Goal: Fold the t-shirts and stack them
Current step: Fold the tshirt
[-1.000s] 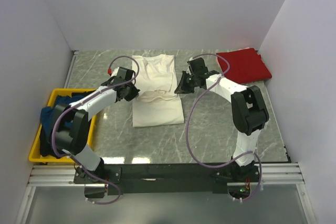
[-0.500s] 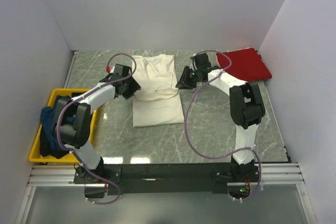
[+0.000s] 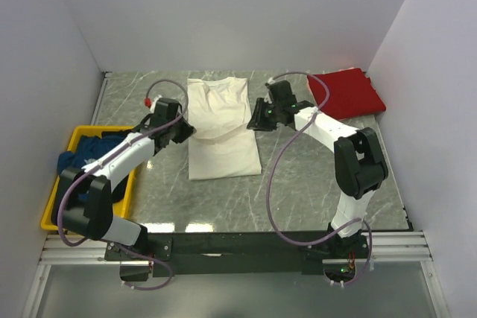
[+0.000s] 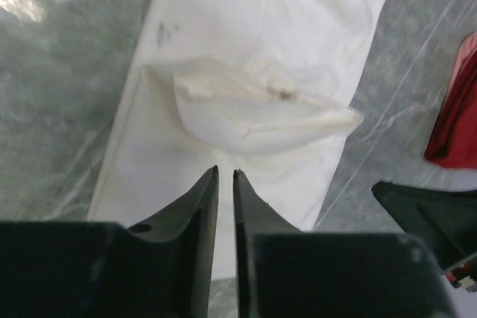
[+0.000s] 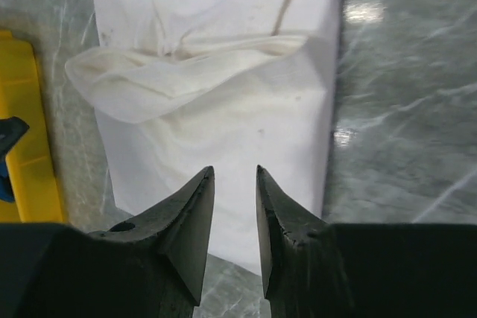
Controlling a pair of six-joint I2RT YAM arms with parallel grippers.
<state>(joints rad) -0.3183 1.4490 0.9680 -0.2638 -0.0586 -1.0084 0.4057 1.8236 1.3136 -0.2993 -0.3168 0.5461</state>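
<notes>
Grey marble worktop (image 3: 298,176). The folded bright red t-shirt (image 3: 346,92) lies upper right. The cream-white t-shirt (image 3: 221,128) at centre looks half folded, and the dark blue t-shirt (image 3: 71,165) sits in a yellow plastic tray (image 3: 48,217) at left. Nothing is stacked. Only the wrist views show the jaws: the left gripper (image 4: 225,173) is nearly closed and the right gripper (image 5: 235,170) slightly apart, both empty.

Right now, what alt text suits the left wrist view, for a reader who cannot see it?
A cream-white t-shirt lies on the grey marble table, folded into a long strip, with a rumpled flap across its middle. The left claw hangs over its near part, fingers almost closed and holding nothing. A red t-shirt shows at the right edge.
</notes>
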